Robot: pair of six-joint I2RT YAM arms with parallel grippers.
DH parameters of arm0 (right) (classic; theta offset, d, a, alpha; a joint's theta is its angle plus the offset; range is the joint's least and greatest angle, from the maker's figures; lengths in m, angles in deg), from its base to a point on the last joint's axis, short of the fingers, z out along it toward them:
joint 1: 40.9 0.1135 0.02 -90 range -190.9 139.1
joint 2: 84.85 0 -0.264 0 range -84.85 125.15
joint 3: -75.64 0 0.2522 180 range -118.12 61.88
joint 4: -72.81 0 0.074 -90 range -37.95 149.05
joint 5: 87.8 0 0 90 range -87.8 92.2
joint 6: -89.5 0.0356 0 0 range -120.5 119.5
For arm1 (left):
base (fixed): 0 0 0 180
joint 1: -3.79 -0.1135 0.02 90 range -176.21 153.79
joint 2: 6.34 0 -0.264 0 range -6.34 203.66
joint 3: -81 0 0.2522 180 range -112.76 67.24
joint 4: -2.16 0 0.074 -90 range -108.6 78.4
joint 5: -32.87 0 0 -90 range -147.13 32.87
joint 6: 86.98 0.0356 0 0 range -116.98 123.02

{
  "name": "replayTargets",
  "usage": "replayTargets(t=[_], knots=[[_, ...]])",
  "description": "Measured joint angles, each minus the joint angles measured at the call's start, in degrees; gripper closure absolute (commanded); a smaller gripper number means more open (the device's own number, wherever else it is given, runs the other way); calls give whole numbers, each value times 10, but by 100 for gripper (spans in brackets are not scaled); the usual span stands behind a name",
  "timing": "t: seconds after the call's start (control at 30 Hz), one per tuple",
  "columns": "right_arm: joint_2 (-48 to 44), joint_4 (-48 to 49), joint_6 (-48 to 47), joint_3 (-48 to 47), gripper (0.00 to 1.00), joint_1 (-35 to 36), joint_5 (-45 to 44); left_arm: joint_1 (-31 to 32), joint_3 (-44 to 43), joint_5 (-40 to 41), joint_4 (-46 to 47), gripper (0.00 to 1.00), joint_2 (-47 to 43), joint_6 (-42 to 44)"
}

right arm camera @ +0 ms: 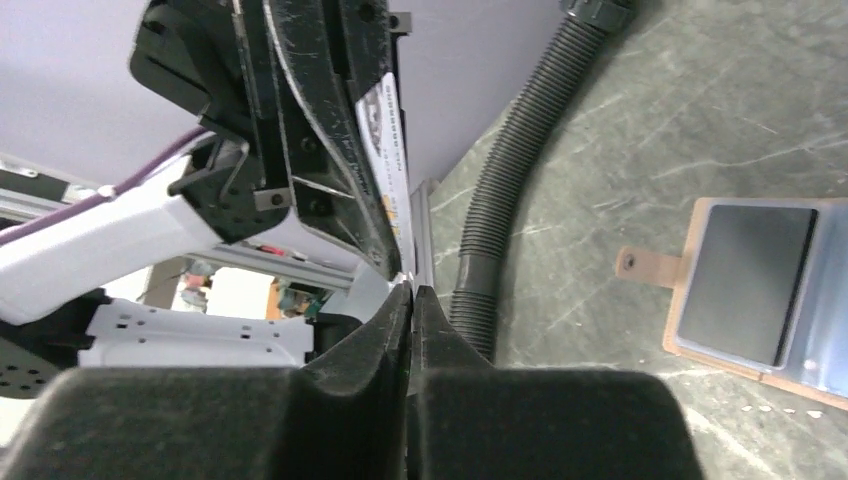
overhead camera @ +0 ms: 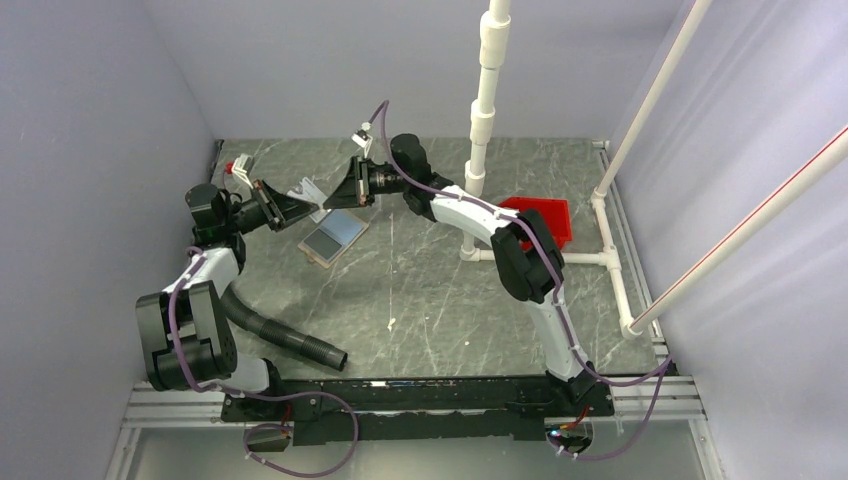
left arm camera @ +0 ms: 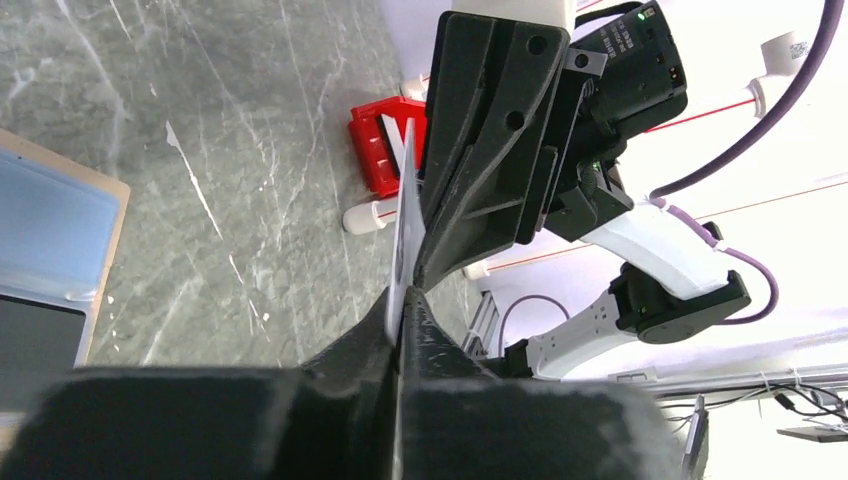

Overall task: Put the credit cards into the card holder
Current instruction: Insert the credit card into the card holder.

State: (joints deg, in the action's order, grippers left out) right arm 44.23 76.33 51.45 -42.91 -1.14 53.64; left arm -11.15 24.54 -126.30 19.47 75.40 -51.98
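Note:
A pale credit card hangs in the air above the back left of the table, pinched from both sides. My left gripper is shut on it; the left wrist view has the card edge-on, rising out of the closed left gripper. My right gripper faces it tip to tip. Seen from the right wrist, the right gripper is shut on the card's near edge. The card holder lies open on the table just below, tan with a bluish-grey inside.
A red tray sits at the back right by the white pipe frame. A black ribbed hose lies on the table near my left arm's base. A small white and red item sits on my left arm's wrist.

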Motion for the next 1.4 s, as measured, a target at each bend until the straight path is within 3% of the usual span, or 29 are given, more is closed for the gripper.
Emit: replayTargets(t=[0.03,0.07,0.1,0.17,0.23,0.4,0.87,1.2,1.27,1.4], knots=[[0,9,10,0,100,-2,4,0,3,1,11,53,0,-6],[0,13,14,0,100,-2,6,0,6,2,20,34,0,-16],[0,21,17,1,100,-2,7,0,9,3,27,27,0,-20],[0,28,21,6,100,-2,-1,-2,14,3,39,25,0,-45],[0,29,22,16,100,-5,-7,-7,30,6,74,32,-1,-89],[0,36,32,31,100,-11,-17,-21,59,28,153,58,-2,-176],[0,97,62,38,100,-11,-19,-24,69,74,190,72,-3,-217],[0,86,62,36,100,-8,-19,-24,49,95,103,79,-4,-154],[1,84,61,33,100,-7,-18,-24,48,99,96,82,-7,-145],[3,82,61,28,100,-3,-14,-24,48,108,87,100,-10,-132]])
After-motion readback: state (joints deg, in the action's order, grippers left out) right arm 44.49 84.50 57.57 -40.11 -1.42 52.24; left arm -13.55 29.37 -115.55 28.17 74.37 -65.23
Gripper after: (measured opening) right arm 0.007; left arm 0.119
